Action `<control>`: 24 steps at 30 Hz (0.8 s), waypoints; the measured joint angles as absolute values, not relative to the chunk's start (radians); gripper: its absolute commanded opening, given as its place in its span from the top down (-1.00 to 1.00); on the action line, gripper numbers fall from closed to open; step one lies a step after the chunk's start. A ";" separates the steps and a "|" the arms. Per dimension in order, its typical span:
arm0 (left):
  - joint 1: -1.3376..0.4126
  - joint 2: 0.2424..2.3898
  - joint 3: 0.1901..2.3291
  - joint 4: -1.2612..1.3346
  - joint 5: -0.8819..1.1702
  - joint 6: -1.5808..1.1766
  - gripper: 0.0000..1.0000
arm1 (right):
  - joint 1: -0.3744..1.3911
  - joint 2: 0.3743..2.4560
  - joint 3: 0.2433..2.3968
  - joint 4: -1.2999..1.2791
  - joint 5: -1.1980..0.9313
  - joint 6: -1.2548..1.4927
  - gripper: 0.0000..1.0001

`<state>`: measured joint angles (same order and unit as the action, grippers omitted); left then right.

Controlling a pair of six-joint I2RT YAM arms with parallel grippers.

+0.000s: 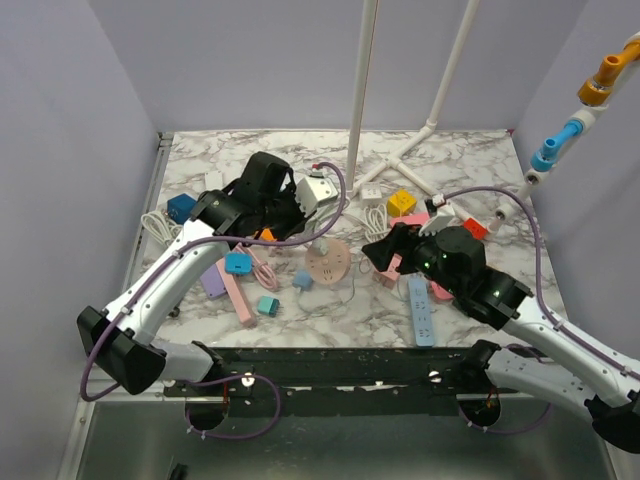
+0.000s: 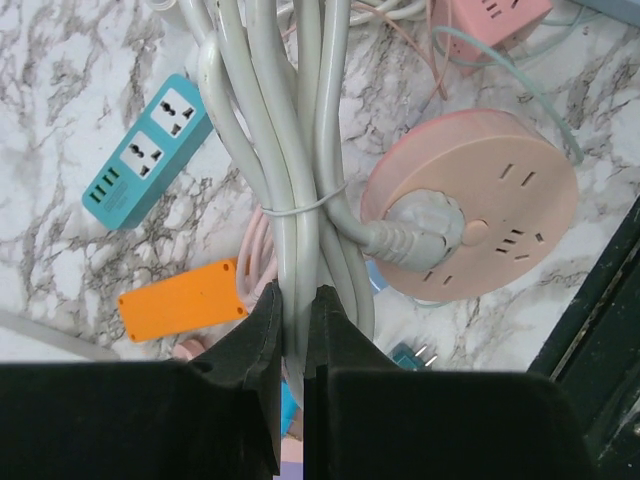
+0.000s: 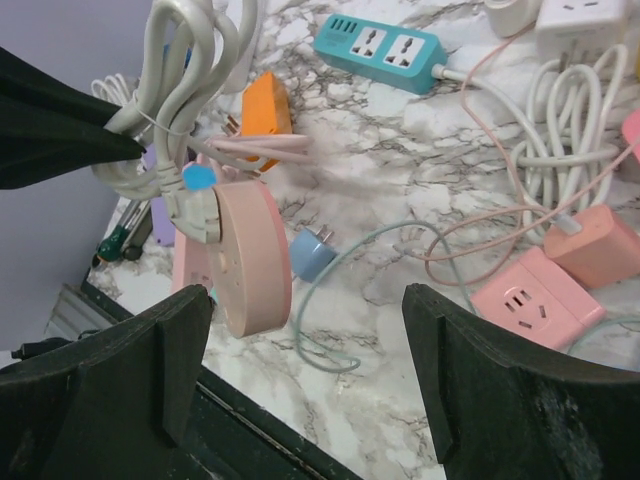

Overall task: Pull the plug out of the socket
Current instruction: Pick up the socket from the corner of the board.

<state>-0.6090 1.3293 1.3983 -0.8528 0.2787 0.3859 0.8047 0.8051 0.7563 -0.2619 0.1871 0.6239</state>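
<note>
Black and nearest me, my right gripper [image 3: 305, 300] is hovering with its fingers spread wide apart. At its 10 o'clock the pink round socket [image 3: 250, 255] is showing me its edge, with the grey plug [image 3: 195, 215] sitting in its face. Beyond, at 11 o'clock, my left gripper [image 2: 295, 305] is clamping the tied white cable bundle [image 2: 290, 150] running to that plug. A teal power strip [image 3: 385, 45] is lying farthest, at 12 o'clock.

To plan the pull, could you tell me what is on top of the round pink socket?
A grey plug sits in the face of the round pink socket, its cord joining the bundle pinched by the left gripper. Its prongs are hidden inside.
</note>
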 measured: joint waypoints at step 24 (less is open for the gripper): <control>-0.591 1.201 1.402 -0.831 0.192 0.469 1.00 | 0.805 0.945 0.802 0.012 -0.037 0.602 -0.89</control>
<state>-0.5911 1.2015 1.4025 -0.8310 0.1917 0.4694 0.8047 0.9455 0.8017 0.0124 -0.0368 0.6018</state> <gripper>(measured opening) 0.080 0.929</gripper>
